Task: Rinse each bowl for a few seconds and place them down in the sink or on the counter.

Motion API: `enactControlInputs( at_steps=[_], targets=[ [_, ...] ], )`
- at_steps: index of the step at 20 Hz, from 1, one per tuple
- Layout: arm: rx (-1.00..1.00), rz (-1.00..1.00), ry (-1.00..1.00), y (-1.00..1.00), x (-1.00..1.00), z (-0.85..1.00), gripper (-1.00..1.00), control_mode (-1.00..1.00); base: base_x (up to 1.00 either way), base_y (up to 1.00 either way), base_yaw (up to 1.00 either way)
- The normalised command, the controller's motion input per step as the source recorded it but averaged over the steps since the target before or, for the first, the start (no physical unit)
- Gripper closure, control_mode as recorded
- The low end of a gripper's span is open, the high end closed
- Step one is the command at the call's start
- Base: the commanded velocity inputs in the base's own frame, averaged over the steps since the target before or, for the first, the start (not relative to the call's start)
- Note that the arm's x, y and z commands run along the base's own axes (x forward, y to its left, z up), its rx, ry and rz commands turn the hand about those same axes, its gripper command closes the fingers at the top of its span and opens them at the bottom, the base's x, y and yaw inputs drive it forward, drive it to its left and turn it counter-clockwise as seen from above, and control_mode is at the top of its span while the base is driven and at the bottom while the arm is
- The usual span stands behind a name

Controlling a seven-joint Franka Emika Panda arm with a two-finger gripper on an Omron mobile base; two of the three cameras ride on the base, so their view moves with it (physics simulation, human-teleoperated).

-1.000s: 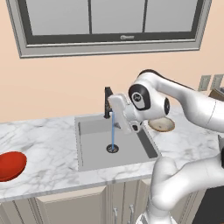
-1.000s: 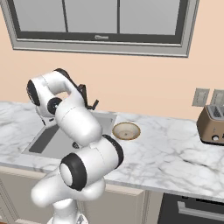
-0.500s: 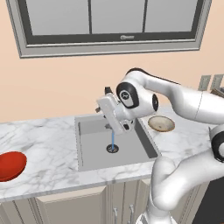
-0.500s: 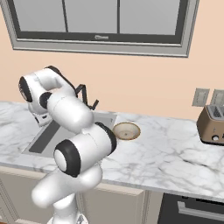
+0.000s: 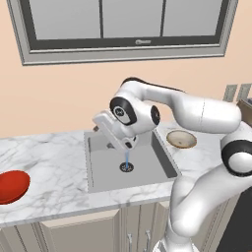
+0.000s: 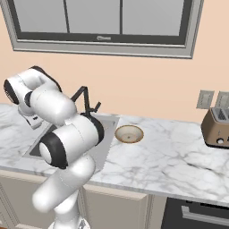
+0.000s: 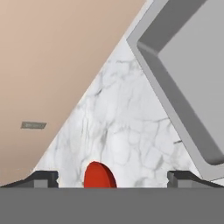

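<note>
the sink (image 5: 101,170) serves as the landmark: a grey rectangular basin sunk into the white marble desk (image 5: 54,184). a thin stream of water (image 5: 127,158) falls onto the round drain (image 5: 126,167) near the middle of the basin floor.

the tool (image 7: 112,178) hangs over the sink's back left part, on the end of the white arm (image 5: 192,110) that reaches across from the sink's right side. its two dark fingertips (image 7: 43,178) stand wide apart with nothing between them, so it is open and empty. in the hand view it looks along the desk left of the sink, with the basin's corner at the upper right of that view.

the red bowl (image 5: 11,186) sits on the desk well to the left of the sink, close to the front edge, partly cut off by the picture's border in the left base view. in the hand view it (image 7: 99,176) shows as a red curve low down between the fingertips, far from them.

the tan bowl (image 5: 181,139) rests upright on the desk just beside the sink's right rim, toward the back; in the right base view it (image 6: 129,133) lies near the basin's corner, with the black faucet (image 6: 85,100) rising behind the sink against the wall.

a toaster (image 6: 217,126) stands on the desk well to the right of the sink, below two wall sockets (image 6: 214,99). a window (image 5: 123,24) is set in the wall above the sink.
</note>
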Motion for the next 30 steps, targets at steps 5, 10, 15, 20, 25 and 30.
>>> enactControlInputs(
  at_steps=[5, 10, 15, 20, 25, 30],
  targets=[
    [-0.06, 0.06, 0.07, 0.38, 0.00, 0.00, -1.00, -1.00, 0.00, 0.00, 0.00],
    [-0.02, 0.09, 0.08, 0.34, -0.01, 0.00, -1.00, -1.00, 0.00, 0.00, 0.00],
    [-0.07, 0.07, 0.09, 0.38, -0.01, 0.00, -1.00, -1.00, 0.00, 0.00, 0.00],
    [-0.06, 0.06, 0.08, 0.31, 0.00, 0.00, -1.00, -1.00, 0.00, 0.00, 0.00],
    [-0.01, 0.06, 0.08, 0.24, 0.00, 0.00, -1.00, -1.00, 0.00, 0.00, 0.00],
    [0.00, 0.05, 0.08, 0.18, 0.00, 0.00, -1.00, -1.00, 0.00, 0.00, 0.00]
  ],
)
